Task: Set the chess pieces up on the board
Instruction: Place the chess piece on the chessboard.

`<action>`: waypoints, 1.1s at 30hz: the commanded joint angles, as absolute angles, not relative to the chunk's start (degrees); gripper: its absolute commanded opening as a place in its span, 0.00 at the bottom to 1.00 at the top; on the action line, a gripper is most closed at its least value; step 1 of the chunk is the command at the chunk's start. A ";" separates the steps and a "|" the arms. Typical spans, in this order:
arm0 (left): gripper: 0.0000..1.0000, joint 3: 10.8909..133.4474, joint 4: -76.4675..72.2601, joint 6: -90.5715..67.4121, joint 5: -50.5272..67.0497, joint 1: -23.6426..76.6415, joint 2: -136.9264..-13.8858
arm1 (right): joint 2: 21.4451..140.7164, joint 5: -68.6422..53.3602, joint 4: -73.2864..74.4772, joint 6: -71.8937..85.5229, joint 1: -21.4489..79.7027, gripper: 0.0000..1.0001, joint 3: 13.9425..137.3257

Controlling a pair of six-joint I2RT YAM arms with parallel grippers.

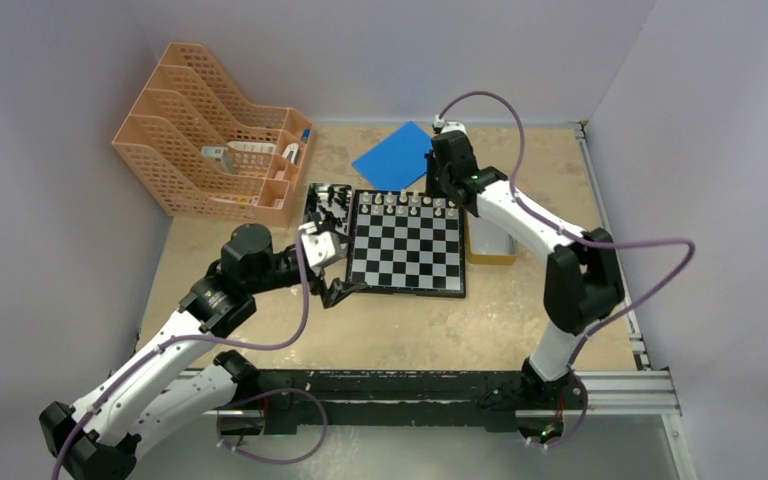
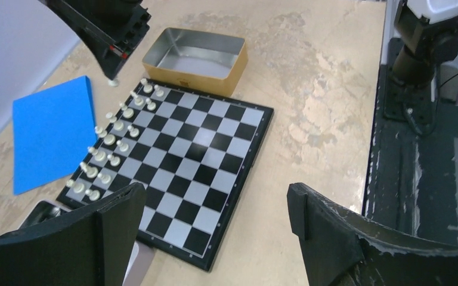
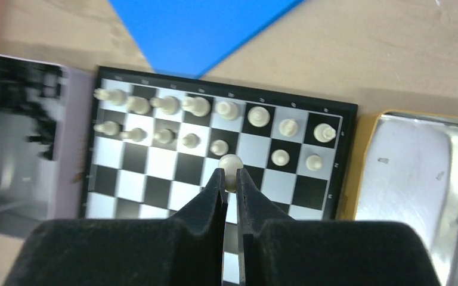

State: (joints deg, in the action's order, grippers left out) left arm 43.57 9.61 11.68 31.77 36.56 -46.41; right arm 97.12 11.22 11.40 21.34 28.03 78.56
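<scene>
While closing out white's pawn row, pinches one cream pawn in R gripper, tips clamped tight on its round head. Hangs over the far side of the board, near the one vacant square in row 2. Looks lifted clear of the squares in left wrist view, tho exact height hard to tell.

Back rank: eight white pcs standing, full. Pawn row: seven down, gap at sixth file counting from the grey tray. No black on the board yet; black pcs all heaped in that tray, just beside the board's left edge, blurred.

L gripper: jaws spread wide, nothing btwn them, hovering high by the board's near-left corner, close to the tray.

Yellow-sided tin just beside the board's right edge, no pcs visible inside.

Step in hand, as judged: seating the last white pawn, so approx half the job done.

Next move calls for:
- small shift toward the tin side, to centre over the gap
- straight descent, since neighbours stand close on both sides and in the rank behind
- opening only once the base sits flat, then lifting straight up w/o clipping anything

After that, prob black set from tray to the near two rows, w/ L arm best placed.
</scene>
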 commanded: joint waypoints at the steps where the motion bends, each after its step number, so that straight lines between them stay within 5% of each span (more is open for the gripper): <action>1: 0.90 39.83 12.30 15.88 28.08 36.76 -41.16 | 102.47 17.55 18.66 17.73 28.21 0.06 84.27; 33: 0.90 38.41 13.10 17.69 27.66 36.80 -37.65 | 116.44 15.37 21.60 16.86 28.35 0.12 91.68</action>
State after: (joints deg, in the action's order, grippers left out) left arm 37.80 14.68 17.15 27.62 36.56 -37.87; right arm 117.01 15.51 21.02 17.63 28.08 89.89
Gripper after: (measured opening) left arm 0.899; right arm 0.122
